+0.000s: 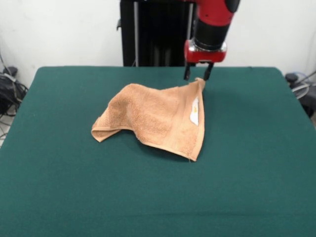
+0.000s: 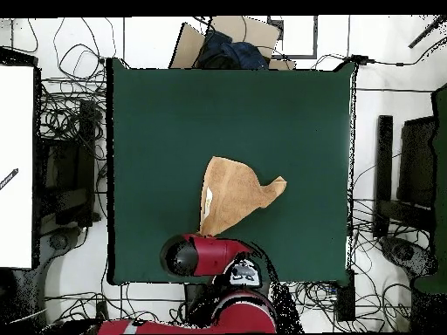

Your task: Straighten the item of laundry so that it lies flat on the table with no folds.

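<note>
Hand point(image 1: 198, 75) open near towel point(image 1: 158, 118) corner, cloth rumpled on dark green table point(image 1: 256, 163), white wall behind, cables point(image 2: 74, 131) around floor.

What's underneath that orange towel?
Only the green table shows around the towel. One corner is raised near the open gripper, with nothing visible below it. Whatever lies beneath the draped, folded part stays covered.

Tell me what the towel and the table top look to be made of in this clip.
The towel looks like orange-tan terry cloth: a matte, nubby surface that drapes in soft folds, with a small white label probably of smooth woven fabric. The table top seems covered in dark green cloth or felt, matte and without glare, though the exact fabric is unclear.
</note>
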`<action>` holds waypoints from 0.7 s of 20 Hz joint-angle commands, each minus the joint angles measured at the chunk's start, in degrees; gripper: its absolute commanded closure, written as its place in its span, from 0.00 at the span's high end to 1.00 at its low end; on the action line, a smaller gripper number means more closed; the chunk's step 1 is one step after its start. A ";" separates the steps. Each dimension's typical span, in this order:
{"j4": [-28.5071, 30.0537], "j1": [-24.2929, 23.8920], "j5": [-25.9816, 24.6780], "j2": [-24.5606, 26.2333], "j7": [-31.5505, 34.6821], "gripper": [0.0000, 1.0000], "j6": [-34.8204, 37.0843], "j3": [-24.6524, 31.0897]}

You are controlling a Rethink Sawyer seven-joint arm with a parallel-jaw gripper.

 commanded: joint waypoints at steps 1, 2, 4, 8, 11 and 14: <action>-2.94 0.56 -0.08 2.97 10.64 1.00 -6.09 0.02; -2.85 0.38 0.03 3.20 10.70 1.00 -6.28 0.28; -2.62 0.01 0.09 3.66 10.70 1.00 -6.76 0.69; -2.49 -0.88 -0.11 4.70 10.26 1.00 -7.67 1.54; -2.61 -1.03 0.05 5.28 10.22 1.00 -8.08 1.75; -2.67 -0.76 0.27 5.88 10.49 1.00 -8.93 1.83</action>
